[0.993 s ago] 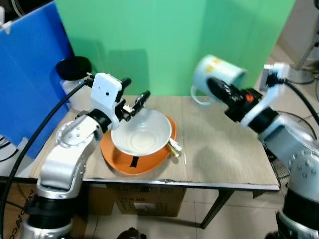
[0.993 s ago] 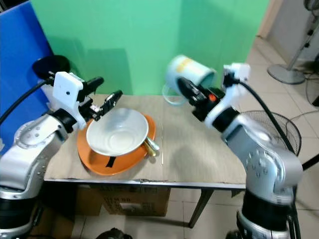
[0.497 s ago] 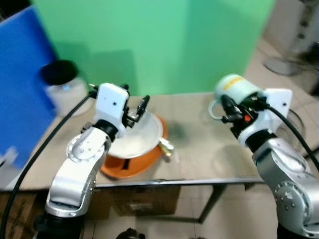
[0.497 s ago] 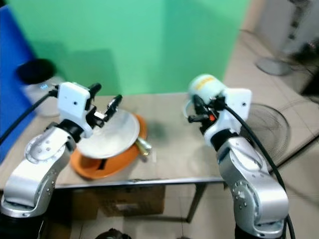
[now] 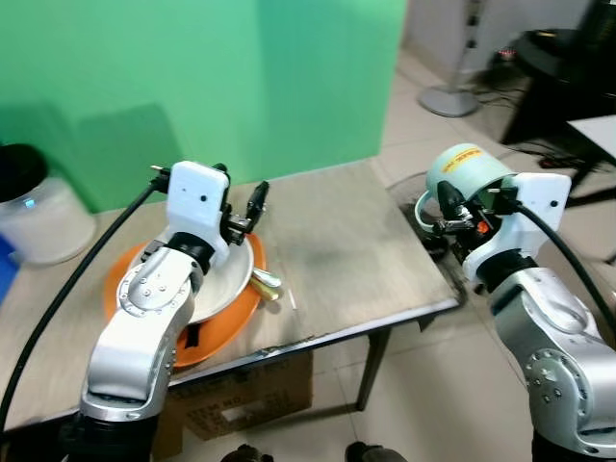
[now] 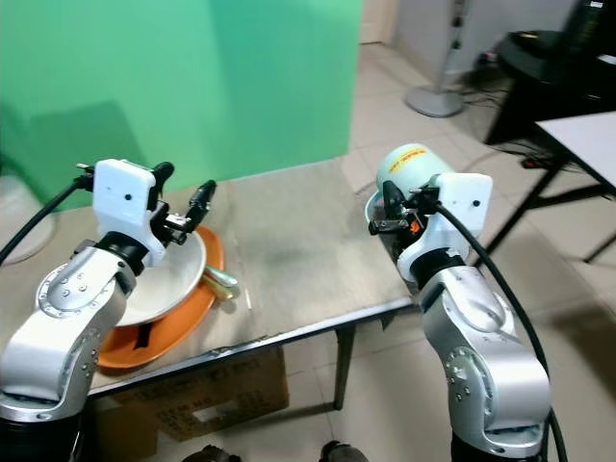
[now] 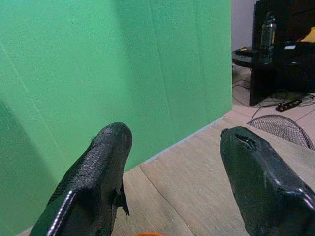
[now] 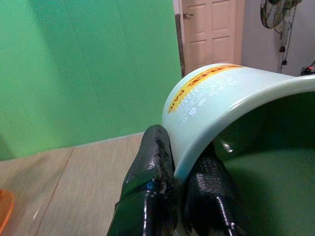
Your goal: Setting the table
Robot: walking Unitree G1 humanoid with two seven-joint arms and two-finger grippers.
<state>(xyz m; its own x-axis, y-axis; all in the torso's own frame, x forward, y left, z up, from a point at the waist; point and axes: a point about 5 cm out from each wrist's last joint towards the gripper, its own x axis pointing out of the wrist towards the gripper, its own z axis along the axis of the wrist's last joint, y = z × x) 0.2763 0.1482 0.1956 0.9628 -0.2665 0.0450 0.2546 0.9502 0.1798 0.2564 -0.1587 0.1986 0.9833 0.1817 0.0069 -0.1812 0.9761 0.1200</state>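
The right tool (image 8: 170, 196) pinches the wall of the mug (image 5: 462, 178), one finger outside the rim and one inside, closed tight on it; the mug hangs in the air off the right end of the bench (image 5: 337, 250), tipped well over so that its long axis runs nearly level, with its mouth toward the wrist and its base pointing up and away; its handle (image 5: 422, 207) hangs on the underside, toward the bench.

The relation that matters: the bare part of the bench lies to the left of the mug and lower, between it and the plate (image 5: 207, 332); so the mug must travel inward and down, and I judge it also needs turning upright before it can stand; as held now it would land on its side.

The left tool (image 5: 241, 207) is empty, its fingers (image 7: 96, 172) spread wide apart; it hovers well above the bowl (image 5: 226, 289), which sits in the orange plate at the left end of the bench; a spoon (image 5: 265, 282) lies against the bowl's right edge, on the side facing the bare surface.

The right arm is no nearer than the left to that bare stretch, but it already has the mug; the left has nothing to do in this step; the risk I see is the thin rim grip slipping as the wrist rolls.
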